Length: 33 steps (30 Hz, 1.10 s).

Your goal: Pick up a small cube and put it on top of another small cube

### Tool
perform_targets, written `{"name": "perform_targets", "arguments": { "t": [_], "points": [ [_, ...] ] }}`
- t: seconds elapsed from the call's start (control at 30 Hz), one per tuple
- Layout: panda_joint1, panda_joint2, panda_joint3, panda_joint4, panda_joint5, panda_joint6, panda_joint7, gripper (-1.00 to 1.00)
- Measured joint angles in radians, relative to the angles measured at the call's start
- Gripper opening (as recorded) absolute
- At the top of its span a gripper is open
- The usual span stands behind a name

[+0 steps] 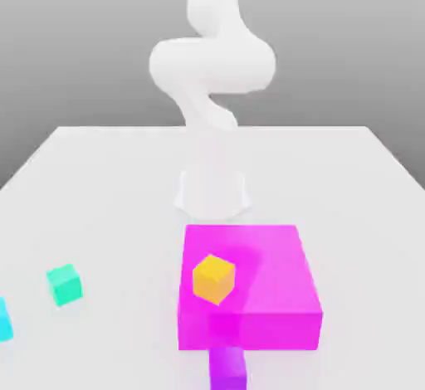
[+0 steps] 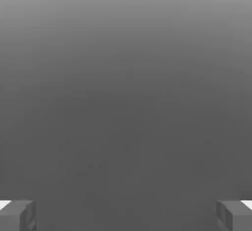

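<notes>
White table (image 1: pixel 108 181), with a large magenta slab (image 1: pixel 274 297) lying flat on it; taking the slab as the landmark for everything else. An orange-yellow cube (image 1: pixel 214 279) sits on the slab's top face, toward the exterior view's left edge of that face, upright and turned a little so one corner faces the camera. The small teal-green cube (image 1: pixel 64 285) rests on the bare table well apart from the slab, off to the exterior view's left and roughly level with the orange-yellow cube. Further out the same way, at the frame's edge, a lighter cyan-blue cube (image 1: pixel 4 320), partly cut off. A purple block (image 1: pixel 227 369) stands just in front of the slab's near face, possibly touching it; the join is hard to make out. The white arm (image 1: pixel 212 65) rises behind the slab, its base (image 1: pixel 212 191) on the table just beyond the slab's far edge. In the hand view the gripper (image 2: pixel 126 215) has its two grey fingers (image 2: pixel 17 214) spread as wide as they go, at opposite sides of the frame, nothing between them, plain grey beyond.
</notes>
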Motion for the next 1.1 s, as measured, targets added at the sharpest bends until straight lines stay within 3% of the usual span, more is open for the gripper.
{"name": "perform_targets", "arguments": {
  "t": [0.43,0.7,0.93,0.97,1.1],
  "points": [
    [-0.21,0.476,-0.166,-0.223,-0.011,0.28,0.129,0.0],
    [-0.348,0.771,-0.258,-0.358,0.082,0.448,0.136,0.0],
    [-0.484,1.026,-0.106,-0.335,0.26,0.634,0.015,0.0],
    [-0.5,1.048,-0.087,-0.331,0.271,0.652,0.007,-1.0],
    [-0.501,1.048,-0.086,-0.33,0.269,0.652,0.008,-1.0]
  ]
}}
